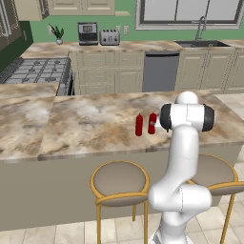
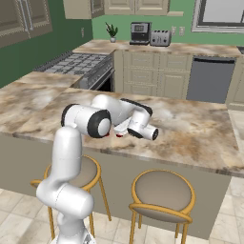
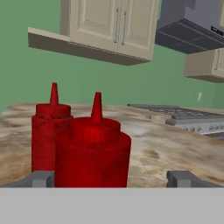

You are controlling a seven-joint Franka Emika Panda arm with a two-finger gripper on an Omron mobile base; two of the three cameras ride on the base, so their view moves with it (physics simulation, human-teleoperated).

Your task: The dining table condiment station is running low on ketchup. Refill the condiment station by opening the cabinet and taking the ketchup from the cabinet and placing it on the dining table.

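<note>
Ketchup (image 3: pixel 94 151) stands upright on the bench (image 3: pixel 166 151), right in front of my end effector (image 3: pixel 111 179) and between its two fingertips (image 3: pixel 43 178), which sit far apart with the bottle not clamped. I read the end effector as spread wide, holding nothing. A second red bottle (image 3: pixel 49 131) stands just behind and to the left of the first as I look along the hand, close enough that the two overlap in the hand view; I cannot tell whether they touch.

From the left base camera both bottles (image 1: pixel 139 125) stand side by side near the bench's near edge (image 1: pixel 95 121), just beside the arm's dark joint. From the right base camera the arm bends low over the bench (image 2: pixel 200 128) and covers the bottles.

Farther beyond the end effector a beige wall cabinet (image 3: pixel 111 26) with silver bar handles hangs on the green wall, a dark hood (image 3: pixel 192 28) to its right and a stove (image 3: pixel 188 117) below that. Two stools (image 1: pixel 119 183) stand under the bench's near side.
</note>
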